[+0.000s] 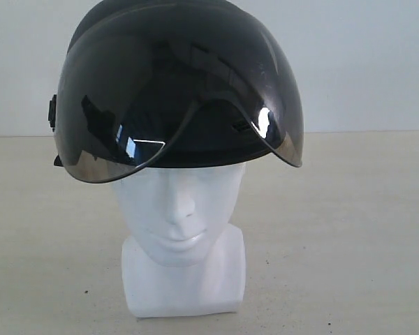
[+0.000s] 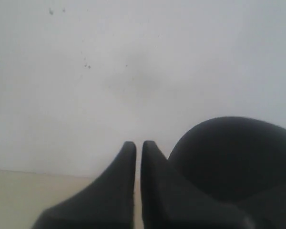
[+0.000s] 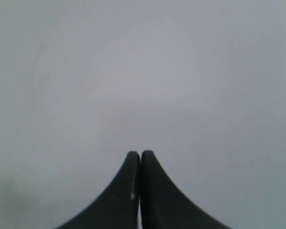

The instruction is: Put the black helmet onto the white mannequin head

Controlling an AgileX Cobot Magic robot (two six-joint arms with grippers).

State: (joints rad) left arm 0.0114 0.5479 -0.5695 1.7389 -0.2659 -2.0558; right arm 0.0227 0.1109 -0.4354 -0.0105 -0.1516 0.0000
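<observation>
**Helmet seated, both grippers empty: the danger now is a stray knock**

The matte black, rounded open-face helmet point(image 1: 174, 77) sits on top of the glossy white moulded mannequin head point(image 1: 183, 209). It covers the crown and brow, while the eye area, nose, lips and chin show beneath its rim. Judged from that, the placing looks done.

The left gripper point(image 2: 138, 143) is clenched on nothing. Its two dark fingers are drawn to a thin slit, with only pale wall point(image 2: 133, 71) beyond the tips. The right gripper point(image 3: 140, 152) is likewise clenched and empty, its fingers pressed together, with blank wall ahead and no task thing near them.

In the left wrist view the helmet's black dome lies just beside the outer flank of one finger and reaches past its tip. Whether the two touch cannot be told. A sideways swing of that arm toward the dome would likely brush the shell.

The helmet is plainly wider than the head, so I judge that it rests loosely. A nudge could turn it, rock it off, or tip the head over on its short blocky neck base point(image 1: 185, 279), which stands free on the beige table point(image 1: 349, 230). Drawing the fingers straight back, away from the dome, seems the safer path.

The helmet has a smooth, unshiny shell. A large smoky tinted bubble visor point(image 1: 126, 132) curves across its front, mirror-bright along the lower edge, with dark lining behind it. The visor dips slightly lower on one side, so the seat may be a touch crooked.
</observation>
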